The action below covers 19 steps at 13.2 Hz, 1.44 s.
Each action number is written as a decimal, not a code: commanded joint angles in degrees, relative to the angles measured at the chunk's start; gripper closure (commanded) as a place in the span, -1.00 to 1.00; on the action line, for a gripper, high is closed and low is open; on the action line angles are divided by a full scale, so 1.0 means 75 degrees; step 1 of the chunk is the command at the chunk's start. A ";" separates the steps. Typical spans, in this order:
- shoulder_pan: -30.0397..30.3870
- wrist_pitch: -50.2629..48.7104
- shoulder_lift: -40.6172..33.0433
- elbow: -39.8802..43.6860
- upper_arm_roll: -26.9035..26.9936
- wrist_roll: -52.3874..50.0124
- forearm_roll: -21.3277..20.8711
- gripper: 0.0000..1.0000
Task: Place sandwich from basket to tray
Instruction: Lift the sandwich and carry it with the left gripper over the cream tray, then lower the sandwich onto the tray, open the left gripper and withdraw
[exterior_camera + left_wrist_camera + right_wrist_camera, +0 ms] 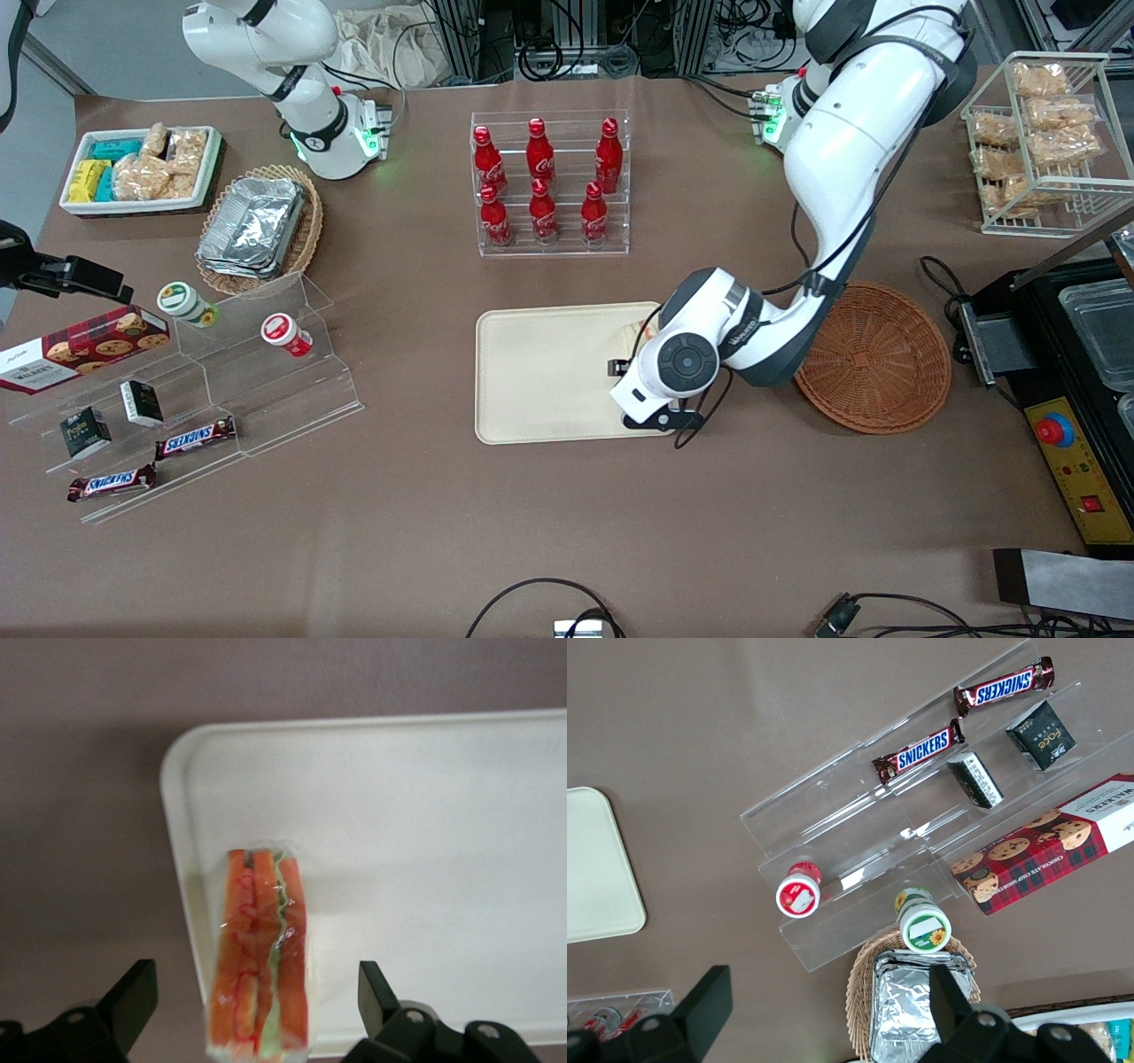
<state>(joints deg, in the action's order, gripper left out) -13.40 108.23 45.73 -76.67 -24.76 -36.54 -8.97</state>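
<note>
On tray (443, 815): sandwich (261, 957), open gripper (257, 1001)

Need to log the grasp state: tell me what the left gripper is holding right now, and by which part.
Nothing. The gripper hangs over the tray, jaws open, with the sandwich between them but touching neither; it rests on the tray.

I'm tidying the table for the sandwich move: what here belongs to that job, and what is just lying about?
Job: sandwich, on the tray near its edge; emptied round basket beside the tray; gripper above the sandwich, jaws open.

Lying about: cola bottles, Snickers bars, cookie box, foil containers, snack bin.
</note>
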 commanded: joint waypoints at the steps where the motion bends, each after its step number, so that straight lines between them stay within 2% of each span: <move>1: 0.0494 -0.0717 -0.1032 -0.0137 0.0032 -0.0061 -0.0024 -1.00; 4: 0.0977 -0.1363 -0.1911 -0.0359 0.0032 -0.0002 0.0012 -1.00; 10: 0.2183 -0.0616 -0.4359 -0.3179 -0.0015 0.0510 0.0328 -1.00; 12: 0.2627 -0.0287 -0.5285 -0.4001 -0.0003 0.1050 0.0795 -1.00; 14: 0.3108 -0.0449 -0.5675 -0.4017 0.0020 0.1647 0.1077 -1.00; 19: 0.4221 -0.0671 -0.5863 -0.3735 0.0043 0.2385 0.1078 -1.00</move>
<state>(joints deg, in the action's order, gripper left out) 14.72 103.79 3.27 -103.90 -23.96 -21.73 -1.76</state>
